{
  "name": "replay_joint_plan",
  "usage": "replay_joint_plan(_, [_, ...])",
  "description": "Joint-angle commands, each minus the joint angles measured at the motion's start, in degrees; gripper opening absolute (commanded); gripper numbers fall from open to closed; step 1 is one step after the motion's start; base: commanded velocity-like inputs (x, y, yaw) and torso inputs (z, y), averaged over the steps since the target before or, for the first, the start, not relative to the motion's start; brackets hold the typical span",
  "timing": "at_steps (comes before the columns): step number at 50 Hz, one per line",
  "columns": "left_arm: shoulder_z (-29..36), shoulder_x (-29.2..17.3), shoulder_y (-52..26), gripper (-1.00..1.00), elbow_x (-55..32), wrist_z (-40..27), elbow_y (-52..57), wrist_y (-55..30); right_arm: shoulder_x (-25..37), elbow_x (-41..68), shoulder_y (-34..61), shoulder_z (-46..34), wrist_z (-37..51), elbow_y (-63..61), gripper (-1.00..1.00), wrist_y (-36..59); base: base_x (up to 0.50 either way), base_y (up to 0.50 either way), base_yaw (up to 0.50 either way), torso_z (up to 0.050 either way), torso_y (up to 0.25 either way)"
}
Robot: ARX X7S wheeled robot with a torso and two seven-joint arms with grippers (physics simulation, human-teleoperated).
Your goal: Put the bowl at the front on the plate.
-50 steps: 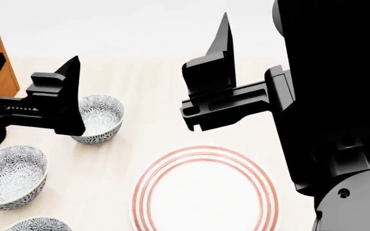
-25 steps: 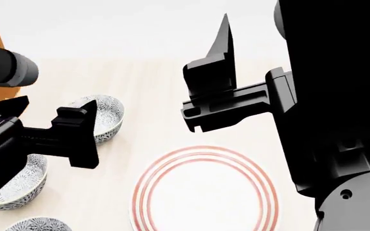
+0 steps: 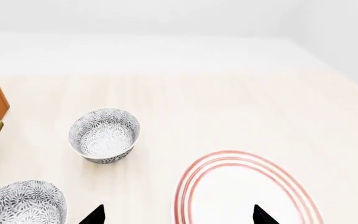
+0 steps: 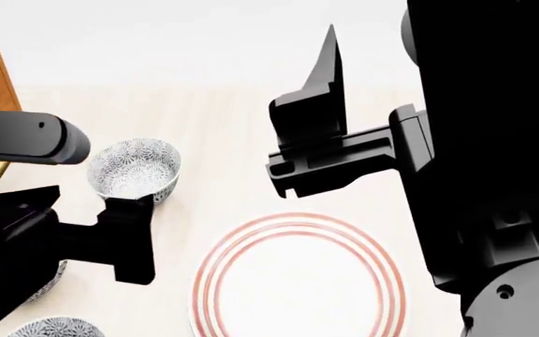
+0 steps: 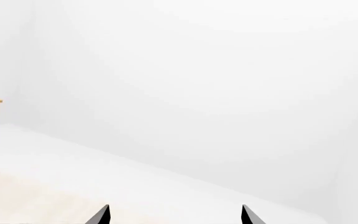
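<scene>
Bowl, small, deep, white with grey-blue flower pattern point(image 4: 54, 327), nearest the robot at seven o'clock: task item, untouched. Plate, wide, flat, white, red-ringed point(image 4: 297, 277), at six o'clock, bare (nothing delivered). Left gripper point(image 3: 177, 215) spread wide, empty, above the table. Right gripper point(image 5: 175, 214) likewise parted, empty, raised. Grasp, lift and placement all remain.

The bowl point(image 4: 56, 328), flower-patterned, is sitting upright at the table's near edge, mostly cut off; the red-ringed plate point(image 4: 299, 281) is lying flat nearby, empty.
</scene>
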Motion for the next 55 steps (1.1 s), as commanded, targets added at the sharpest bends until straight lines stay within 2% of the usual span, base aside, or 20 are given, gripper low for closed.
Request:
replay_joint_plan(1, [1.4, -0.4, 2.4, 1.0, 1.6, 1.3, -0.4, -0.2, 0.4, -0.1, -0.2, -0.3, 0.0, -0.2, 1.0, -0.2, 0.0, 0.0, 0.0, 0.0, 0.0])
replay_joint_plan(16, [4.3, -1.0, 5.2, 1.0, 2.7, 1.7, -3.0, -1.0, 0.7, 0.0, -0.2, -0.7, 0.3, -0.4, 1.0, -0.5, 0.0, 0.0, 0.0, 0.0, 0.0])
replay_joint_plan(45, [7.7, -2.2, 11.2, 1.0, 12.1, 9.0, -4.6, -1.1, 0.9, -1.3, -0.2, -1.1, -0.9, -0.1, 1.0, -1.2, 0.0, 0.0, 0.0, 0.0, 0.0])
replay_joint_plan(55, [8.6, -2.4, 12.3, 1.0, 12.7, 9.6, -4.8, -1.1, 1.0, -0.8, 0.4, -1.4, -0.5, -0.1, 1.0, -1.5, 0.0, 0.0, 0.0, 0.0, 0.0])
